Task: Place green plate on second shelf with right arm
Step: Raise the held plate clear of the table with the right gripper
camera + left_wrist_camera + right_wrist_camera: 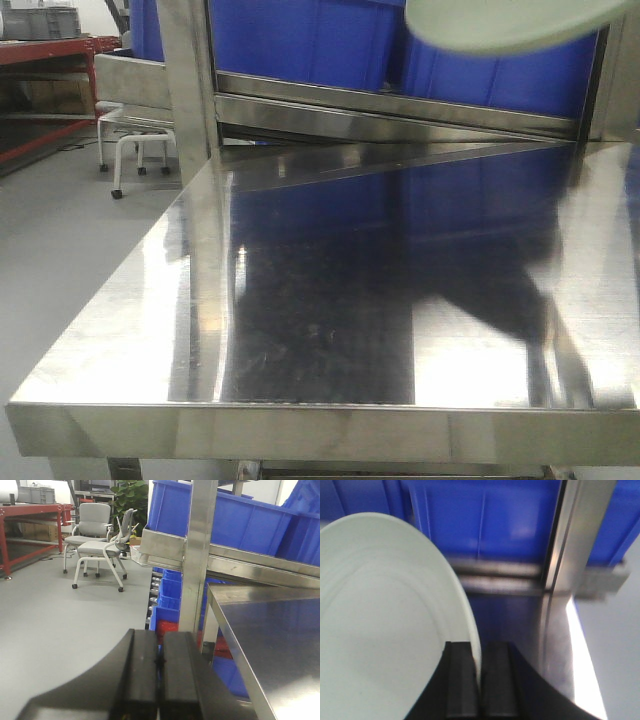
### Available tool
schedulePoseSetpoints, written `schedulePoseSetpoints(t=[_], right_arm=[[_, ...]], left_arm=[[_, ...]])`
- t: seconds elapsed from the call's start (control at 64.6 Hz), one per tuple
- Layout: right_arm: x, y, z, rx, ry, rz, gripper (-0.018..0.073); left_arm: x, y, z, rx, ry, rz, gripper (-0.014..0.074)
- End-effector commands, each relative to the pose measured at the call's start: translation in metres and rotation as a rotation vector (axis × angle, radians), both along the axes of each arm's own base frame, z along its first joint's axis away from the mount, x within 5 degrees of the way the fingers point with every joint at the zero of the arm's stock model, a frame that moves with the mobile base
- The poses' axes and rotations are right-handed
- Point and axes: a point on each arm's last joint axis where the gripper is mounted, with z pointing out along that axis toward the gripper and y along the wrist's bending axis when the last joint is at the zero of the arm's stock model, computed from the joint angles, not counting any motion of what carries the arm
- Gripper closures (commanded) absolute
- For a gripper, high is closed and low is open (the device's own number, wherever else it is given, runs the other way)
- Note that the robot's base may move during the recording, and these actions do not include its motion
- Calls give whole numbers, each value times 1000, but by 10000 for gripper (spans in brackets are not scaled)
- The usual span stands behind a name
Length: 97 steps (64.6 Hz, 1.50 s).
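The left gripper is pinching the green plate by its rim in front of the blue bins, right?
Not the left: the right gripper pinches the green plate by its rim before the blue bins, as the right wrist view shows.

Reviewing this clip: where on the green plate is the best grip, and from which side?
The rim, taken edge-on from outside the green plate: it is shallow and thin, so one finger goes on each face. The right gripper pinches it just so.

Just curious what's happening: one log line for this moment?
right jaws: shut on green plate | plate: held above steel table, not shelved | left jaws: shut, empty
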Motion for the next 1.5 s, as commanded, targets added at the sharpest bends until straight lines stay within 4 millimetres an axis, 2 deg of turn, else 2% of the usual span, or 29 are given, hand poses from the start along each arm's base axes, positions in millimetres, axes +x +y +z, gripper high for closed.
schedulePoseSetpoints(t=[0.0,0.186,0.418,0.789,0.897,1.083,1.485], right_arm=[[-48,-1,45,11,-303,-28,528],[-113,0,30,4,-464,-49,528],[-157,4,-5,-4,-462,-39,529],[-227,16,-43,-34,-639,53,529],[-238,15,-56,-35,-660,52,529],[-239,15,-75,-36,-634,52,529],[-238,15,-78,-37,-622,53,529]], left_arm=[[0,0,-5,-11,-58,-4,465],[0,0,-5,-11,-58,-4,465],[0,0,-5,-11,-58,-4,465],[0,0,-5,-11,-58,-4,465],[0,0,-5,-11,-58,-4,465],[0,0,-5,-11,-58,-4,465],[0,0,-5,-11,-58,-4,465]])
